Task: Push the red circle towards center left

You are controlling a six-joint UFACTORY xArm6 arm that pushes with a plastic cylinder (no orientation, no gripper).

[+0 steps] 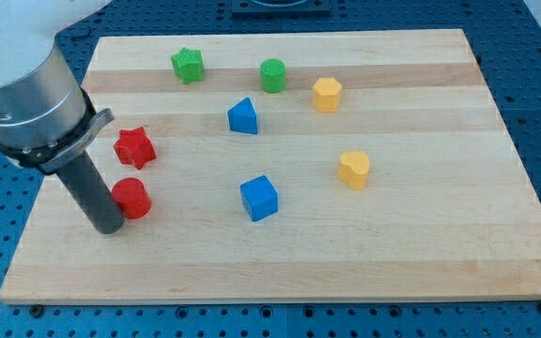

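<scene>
The red circle [132, 197] lies on the wooden board [393, 253] at the view's left, below the middle. My tip [108, 226] rests on the board just left of and slightly below the red circle, touching or nearly touching its left side. The dark rod rises from there up to the grey arm body at the view's upper left. A red star [134, 146] lies just above the red circle.
A green star [187, 65] and a green circle [272, 75] lie near the view's top. A yellow hexagon [327, 94] and a yellow heart [353, 169] lie to the right. A blue triangle [242, 116] and a blue cube [258, 198] lie in the middle.
</scene>
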